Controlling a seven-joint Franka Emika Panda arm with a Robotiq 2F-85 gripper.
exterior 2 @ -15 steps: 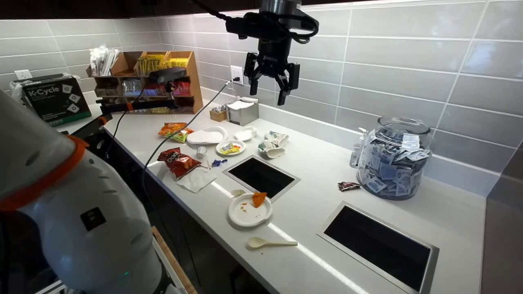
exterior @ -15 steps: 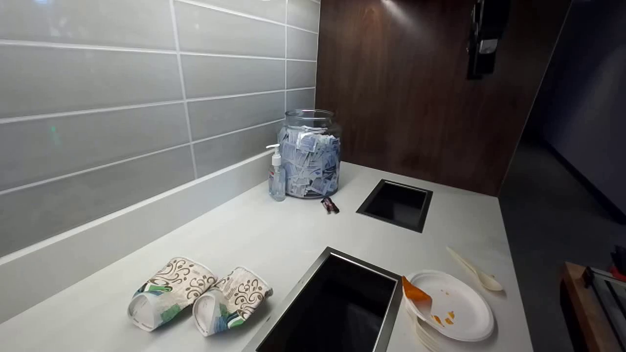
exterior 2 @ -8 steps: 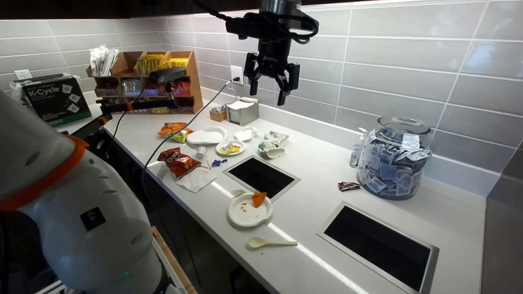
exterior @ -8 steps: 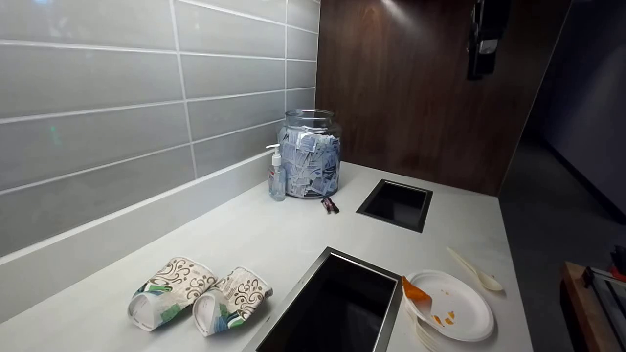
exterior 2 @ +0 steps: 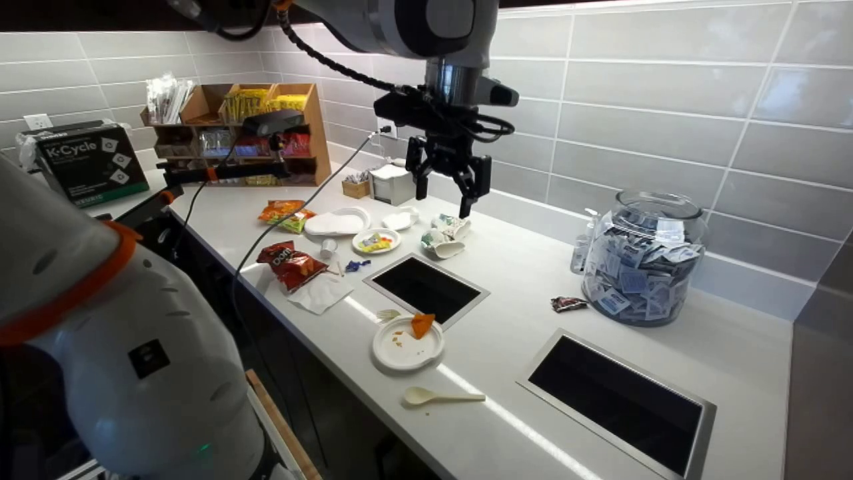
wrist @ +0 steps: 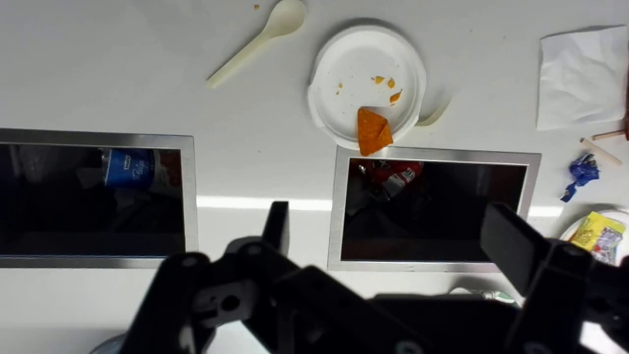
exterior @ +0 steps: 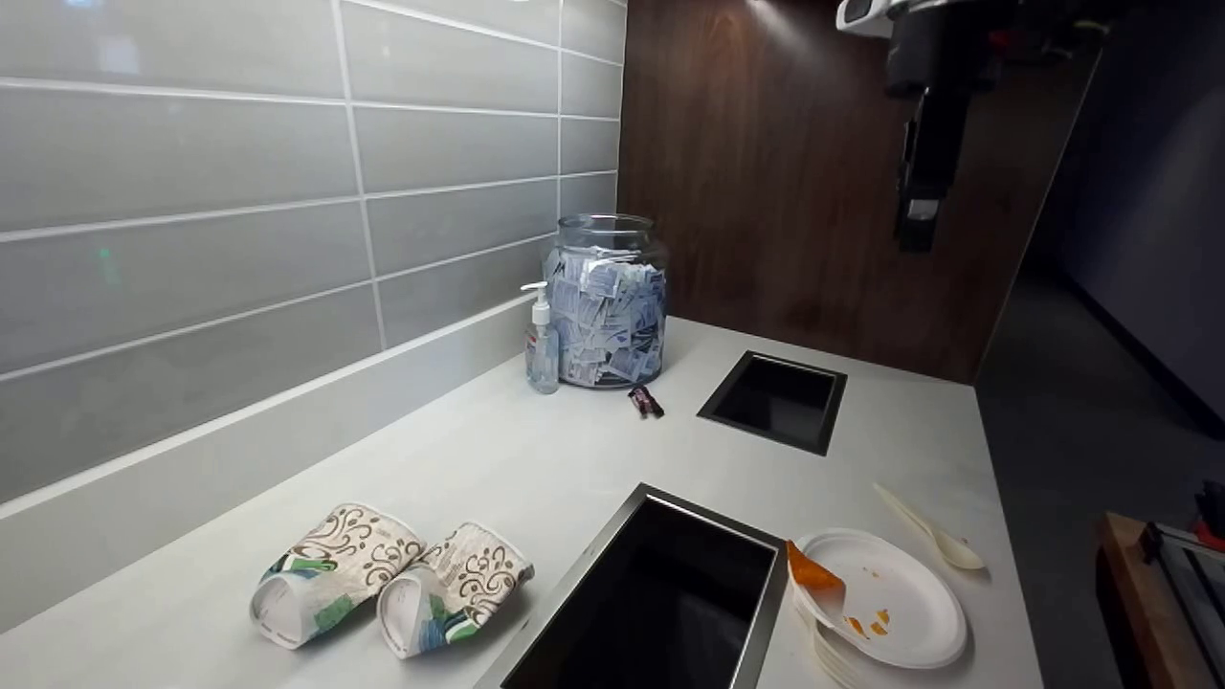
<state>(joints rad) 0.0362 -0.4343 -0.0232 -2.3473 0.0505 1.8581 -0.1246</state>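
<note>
My gripper (exterior 2: 443, 203) hangs open above the counter, holding and touching nothing. In the wrist view its fingers (wrist: 508, 246) stand wide apart over a dark rectangular opening with a metal frame (wrist: 442, 155). A red wrapper (wrist: 398, 177) lies down inside that opening. Beside the frame is a white paper plate (wrist: 339, 59) with crumbs and an orange chip (wrist: 373, 132) that overhangs its rim. A pale spoon (wrist: 245, 51) lies near the plate, and a fork (wrist: 435, 115) is partly under it. Two crumpled patterned paper cups (exterior: 349, 565) lie on the counter, mostly hidden in the wrist view.
A glass jar of packets (exterior 2: 643, 273) stands by the wall, with a pump bottle (exterior 2: 581, 250) and a dark candy wrapper (exterior 2: 568, 304) near it. A second framed opening (exterior 2: 620, 400) is close by. A red chip bag (exterior 2: 290, 263), napkin (exterior 2: 320, 293) and cable (exterior 2: 266, 230) occupy the far counter.
The gripper has come down toward the counter in both exterior views, and more of the arm above it now shows. The jaws stay open, and the counter's objects have not moved.
</note>
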